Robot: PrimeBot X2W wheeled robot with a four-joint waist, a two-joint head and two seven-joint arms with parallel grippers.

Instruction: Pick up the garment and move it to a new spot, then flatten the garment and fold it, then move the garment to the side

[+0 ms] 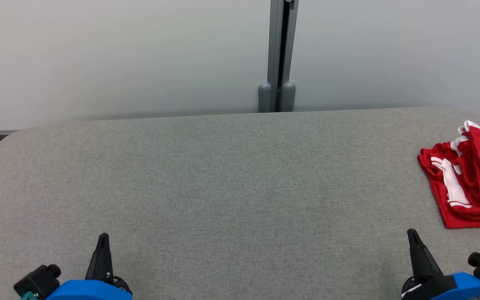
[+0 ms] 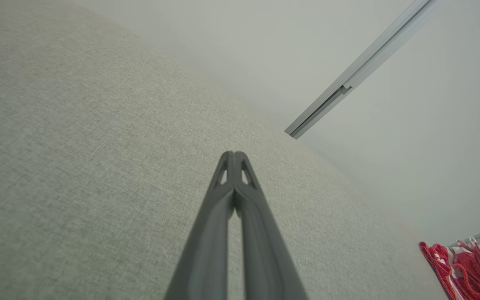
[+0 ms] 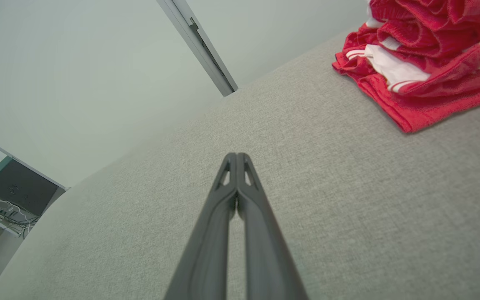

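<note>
Stretching across the whole head view is a grey fabric-covered table [image 1: 231, 175] with rounded far corners, its cloth bare through the middle and along the near edge. Behind it rises a pale wall [image 1: 119, 54], split by a grey metal post [image 1: 279, 54] that runs down to two rounded feet at the table's far edge. The garment [image 1: 469, 183], red with white stripes and trim, lies bunched in loose folds at the table's far right, beyond and to the right of the right gripper; the picture edge cuts it off, so its full spread cannot be told. In the right wrist view the garment [image 3: 423, 54] sits up and to the right of the fingers, well apart from them, and in the left wrist view it [image 2: 461, 266] shows small at the lower right corner. The left gripper [image 1: 103, 238] rests low at the near left, its two dark fingers pressed together with nothing between them [image 2: 234, 155]. The right gripper [image 1: 411, 233] sits at the near right, likewise closed tip to tip and empty [image 3: 237, 156], touching no cloth of the garment.
</note>
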